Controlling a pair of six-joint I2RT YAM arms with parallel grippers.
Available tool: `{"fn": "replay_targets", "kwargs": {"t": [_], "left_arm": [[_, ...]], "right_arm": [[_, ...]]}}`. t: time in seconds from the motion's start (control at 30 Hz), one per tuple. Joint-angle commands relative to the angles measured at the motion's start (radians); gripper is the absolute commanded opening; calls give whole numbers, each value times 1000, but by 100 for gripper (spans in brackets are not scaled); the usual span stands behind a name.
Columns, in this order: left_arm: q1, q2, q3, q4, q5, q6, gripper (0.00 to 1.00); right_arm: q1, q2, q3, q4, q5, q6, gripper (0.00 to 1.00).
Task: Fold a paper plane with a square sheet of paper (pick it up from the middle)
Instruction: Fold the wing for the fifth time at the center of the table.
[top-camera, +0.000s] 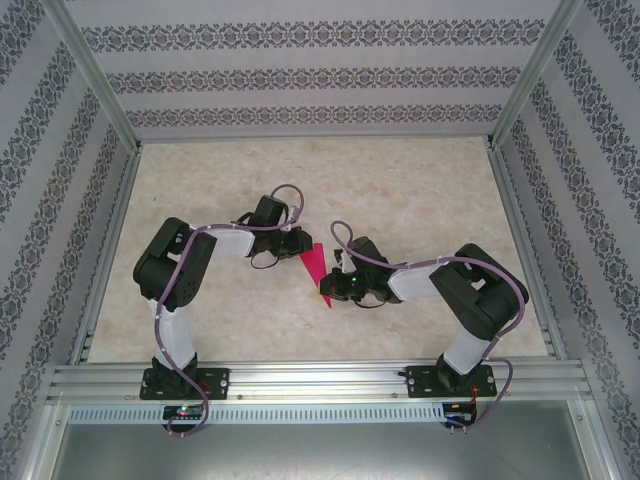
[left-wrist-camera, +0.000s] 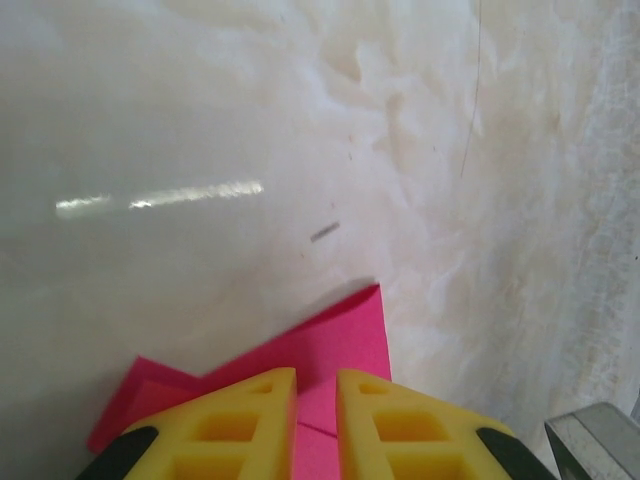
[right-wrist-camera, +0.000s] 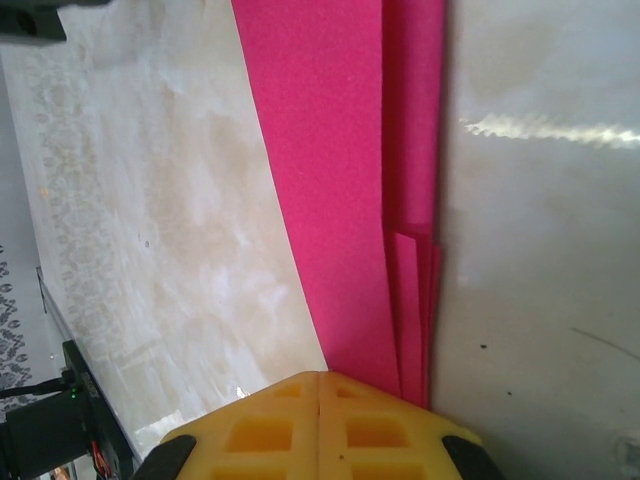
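At mid-bench (top-camera: 400, 180) lies the paper plane (top-camera: 315, 268) (left-wrist-camera: 340, 345) (right-wrist-camera: 330, 150), a slim magenta dart with layered folds along one long edge. The left gripper (top-camera: 298, 243) (left-wrist-camera: 317, 372) sits at its wide end, fingers narrowly parted. The right gripper (top-camera: 336, 290) (right-wrist-camera: 318, 376) sits at its point, fingers pressed together. Bare bench spreads around the plane on every side.

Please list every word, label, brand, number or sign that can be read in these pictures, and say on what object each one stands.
No text can be read in these pictures.
Folded pink paper: plain, no print.
Left gripper's yellow fingers: no marking.
Patterned walls: ornament only, no letters.
Small board below the left arm's base: too small to read.
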Motion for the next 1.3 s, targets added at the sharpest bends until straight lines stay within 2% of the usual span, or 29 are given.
{"fn": "replay_targets", "kwargs": {"t": [0.0,0.3,0.47,0.57,0.73,1.0,1.13,1.27], "left_arm": [[63,43,43,1,-64,60,21],[110,42,156,-107,-37,100,22],[107,-78,159,-135,-5,80,26],[78,-148,123,-133,10,53,26],[-29,-188,17,-100,21,-9,23],[-111,-130,-109,84,45,-98,23],[-116,-85,-115,80,2,-102,23],[-116,-38,-86,-40,-83,-85,21]], "right_arm": [[-9,68,-93,-257,60,-22,0],[-15,83,-99,-215,44,-12,0],[-15,73,-90,-188,40,16,0],[-17,66,-78,-192,45,23,0],[-18,67,-66,-192,50,25,0],[-22,55,-78,-154,46,52,0],[-23,49,-81,-132,38,64,0],[-21,-1,-68,-105,8,92,0]]}}
